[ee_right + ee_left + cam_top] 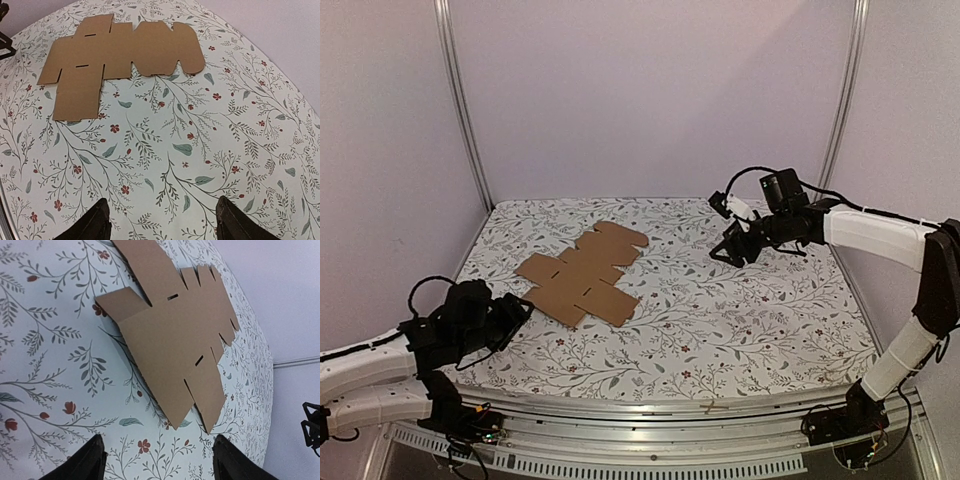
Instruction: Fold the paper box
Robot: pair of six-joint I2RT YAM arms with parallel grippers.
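Top external: paper box [582, 272] is lying flat, unfolded, on the table [740, 330], left of centre. Left gripper [518, 312] and right gripper [725, 250] are hanging wide, empty. The box is probably light and thin, bending at its creases; a flap edge is looking like the best pinch point.

The paper box [175, 335] lies flat on the floral cloth [50, 365]; the left gripper [158, 450] gapes just short of it.

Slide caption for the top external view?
Unfolded paper box flat on floral cloth; left gripper and right gripper open, clear of it.
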